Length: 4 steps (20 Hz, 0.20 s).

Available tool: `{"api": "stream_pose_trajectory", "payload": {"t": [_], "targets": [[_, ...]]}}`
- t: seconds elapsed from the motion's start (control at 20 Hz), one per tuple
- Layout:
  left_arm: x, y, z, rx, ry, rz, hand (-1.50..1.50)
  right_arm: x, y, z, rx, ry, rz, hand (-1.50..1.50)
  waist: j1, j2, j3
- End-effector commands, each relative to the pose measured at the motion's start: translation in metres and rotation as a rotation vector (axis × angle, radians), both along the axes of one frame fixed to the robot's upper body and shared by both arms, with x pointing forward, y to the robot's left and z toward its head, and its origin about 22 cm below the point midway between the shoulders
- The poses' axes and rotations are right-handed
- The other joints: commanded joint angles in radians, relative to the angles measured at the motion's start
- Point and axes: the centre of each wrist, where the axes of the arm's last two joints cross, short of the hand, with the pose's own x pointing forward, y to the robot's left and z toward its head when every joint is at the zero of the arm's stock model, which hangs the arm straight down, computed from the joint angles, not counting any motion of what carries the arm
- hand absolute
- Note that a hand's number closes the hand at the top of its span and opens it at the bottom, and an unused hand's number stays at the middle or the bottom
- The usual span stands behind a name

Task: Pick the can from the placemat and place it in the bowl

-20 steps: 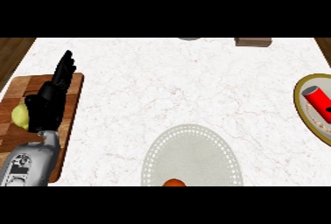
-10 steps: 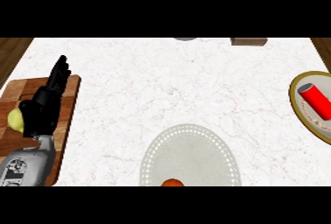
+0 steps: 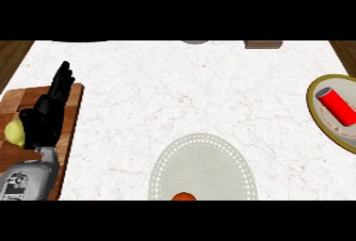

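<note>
The white marble counter [image 3: 173, 94] has a grey oval placemat [image 3: 201, 164] at its near edge, with a small orange thing [image 3: 183, 196] at the mat's lower rim. The gold-rimmed bowl [image 3: 312, 101] at the far right holds the red can [image 3: 337, 105], which lies on its side at a slant. At the left, a wooden cutting board [image 3: 14, 101] bears a yellow-green fruit [image 3: 15, 132], and the left hand [image 3: 43, 117] hangs over it, fingers straight, close together and holding nothing.

Bright, even light spreads flat across the pale counter [image 3: 208, 94], near edge to far.
</note>
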Motion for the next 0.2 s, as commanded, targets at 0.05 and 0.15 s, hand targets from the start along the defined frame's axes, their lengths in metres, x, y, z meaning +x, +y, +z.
{"api": "stream_pose_trajectory", "payload": {"t": [0.05, 0.15], "targets": [[0.0, -0.004, 0.003, -0.009, 0.01, -0.009, 0.0, -0.023, -0.009, -0.006, 0.121, -0.095, 0.185, -1.5, -0.006, -0.004, 0.0], [-0.003, 0.003, 0.002, -0.001, -0.001, 0.005, 0.0, -0.027, -0.011, -0.003, 0.118, -0.105, 0.184, -1.5, -0.001, -0.005, 0.0]]}}
